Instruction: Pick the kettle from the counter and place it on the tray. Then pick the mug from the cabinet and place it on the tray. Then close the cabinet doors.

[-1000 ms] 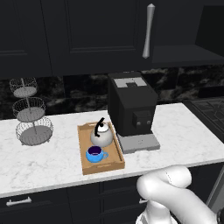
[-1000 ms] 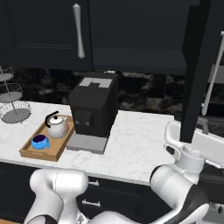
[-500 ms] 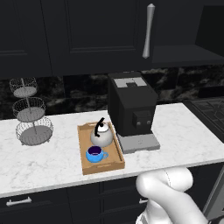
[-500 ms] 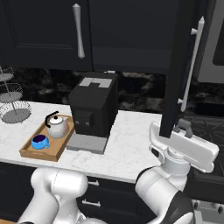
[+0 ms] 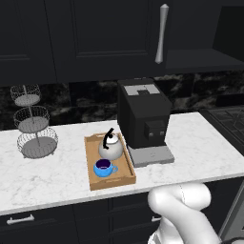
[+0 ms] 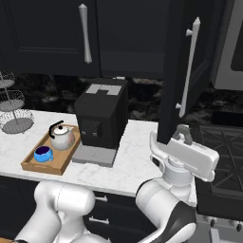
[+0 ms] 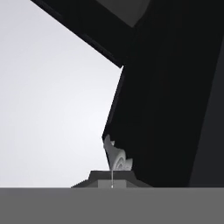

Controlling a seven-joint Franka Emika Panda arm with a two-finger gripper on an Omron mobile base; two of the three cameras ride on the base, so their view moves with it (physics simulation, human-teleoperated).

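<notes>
The silver kettle (image 5: 110,147) (image 6: 62,137) and the blue mug (image 5: 103,167) (image 6: 42,153) both stand on the wooden tray (image 5: 127,172) (image 6: 29,166), which lies on the marble counter (image 5: 52,176) (image 6: 133,163) left of the coffee machine. The left cabinet door (image 5: 143,38) (image 6: 52,33) is closed. The right cabinet door (image 6: 182,71) hangs partly open, its bar handle (image 6: 190,66) facing me. My gripper (image 6: 182,134) (image 7: 114,164) is shut with nothing held, its tips against the lower edge of that door. The open cabinet (image 5: 205,52) shows a bare dark shelf.
A big black coffee machine (image 5: 143,116) (image 6: 100,118) stands right beside the tray. A tiered wire basket (image 5: 32,124) (image 6: 12,107) sits at the counter's left end. A stove top (image 5: 228,119) (image 6: 223,147) lies to the right, below the open door.
The right cabinet door has swung leftward toward closed, showing more of its front face. My hand has moved left with it, staying at the door's lower edge.
</notes>
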